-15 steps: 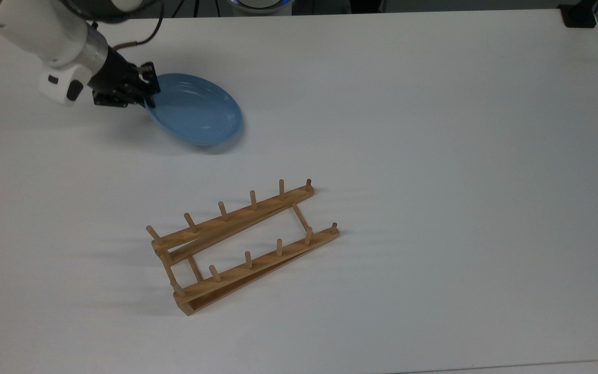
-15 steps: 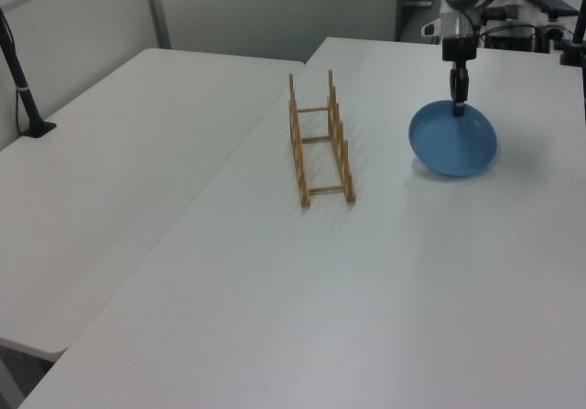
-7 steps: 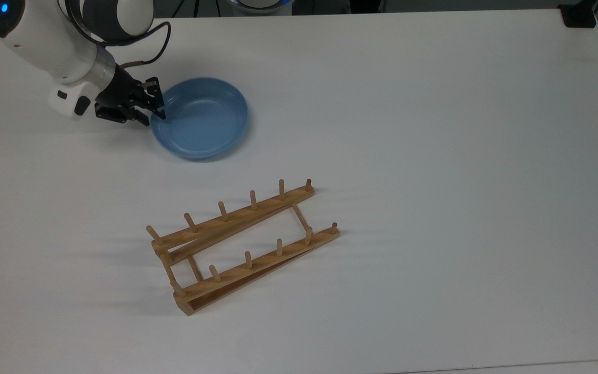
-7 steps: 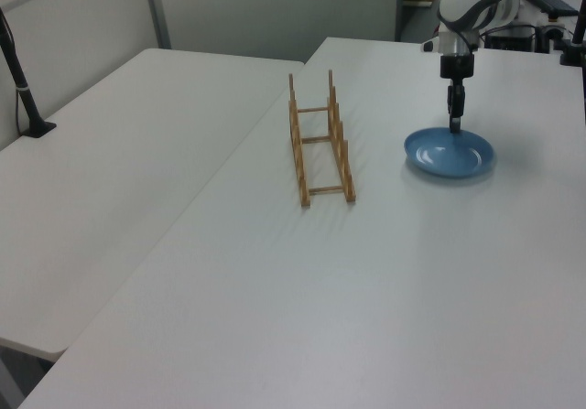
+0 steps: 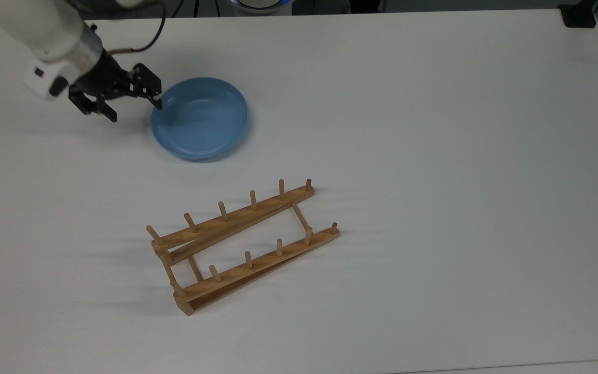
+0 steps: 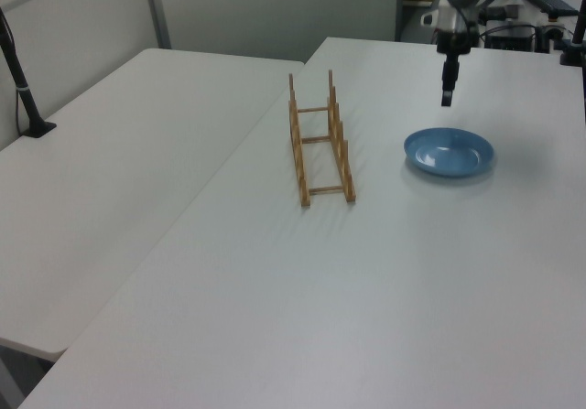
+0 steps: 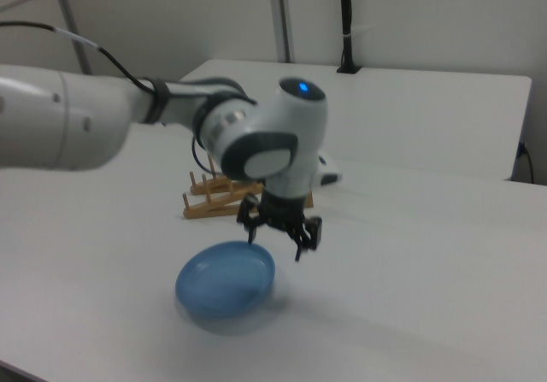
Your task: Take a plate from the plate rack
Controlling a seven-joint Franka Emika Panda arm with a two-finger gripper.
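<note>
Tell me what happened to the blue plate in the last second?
The gripper lowered the tilted plate flat onto the table, let go, opened and rose above the plate's rim. The plate rack stayed where it was.

The plate, tilted and held a second ago, is now laid flat on the surface. It is released by the end effector, which is now opened and raised.
</note>
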